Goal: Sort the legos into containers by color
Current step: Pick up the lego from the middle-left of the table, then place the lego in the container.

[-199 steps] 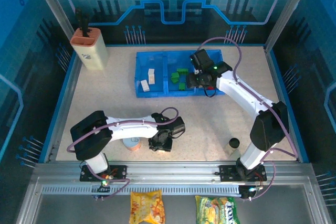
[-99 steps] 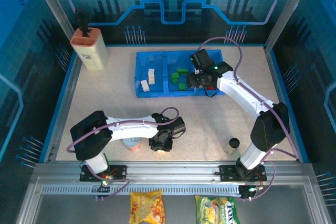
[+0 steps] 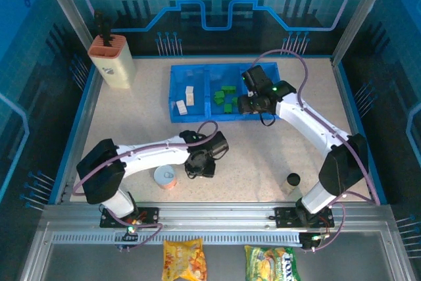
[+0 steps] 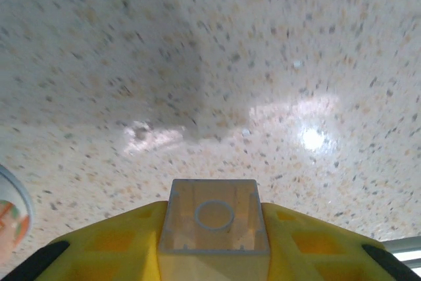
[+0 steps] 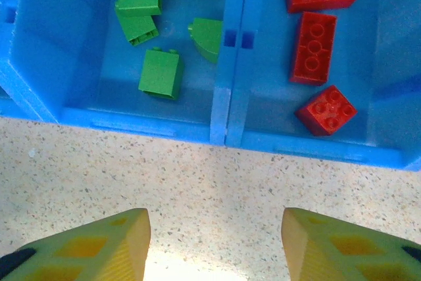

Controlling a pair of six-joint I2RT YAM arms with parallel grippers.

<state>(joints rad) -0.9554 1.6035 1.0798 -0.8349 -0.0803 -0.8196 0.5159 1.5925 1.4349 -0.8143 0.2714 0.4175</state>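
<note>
"While you're standing at that end, what's over on the left?"

"Far corner, a cream holder with an orange top (image 3: 112, 62). Nearer us, the left arm (image 3: 148, 156) stretches across the tabletop (image 3: 131, 129). The left jaws are clamped on a cream lego (image 4: 212, 218), hollow underside showing, over a bare speckled patch. A pale blue and peach can (image 3: 164, 177) stands just beside that arm, on the near side."

"And the middle?"

"That's the blue tray (image 3: 197, 118), towards the far edge, split into three compartments side by side. Two white legos (image 3: 186, 99) lie in the left one, and a handful of green legos (image 5: 161, 74) in the middle. Three red legos (image 5: 314, 47) are in the right one."

"What about the right arm?"

"The right arm (image 3: 309, 123) bends over the tray's right end. The right jaws are apart, with nothing between the yellow fingers (image 5: 112, 248). They hang over the tabletop just beside the tray's near wall, about where the green and red compartments meet. Further right, a small black cap (image 3: 293, 179) stands near that arm's base, well apart from the tray."
</note>
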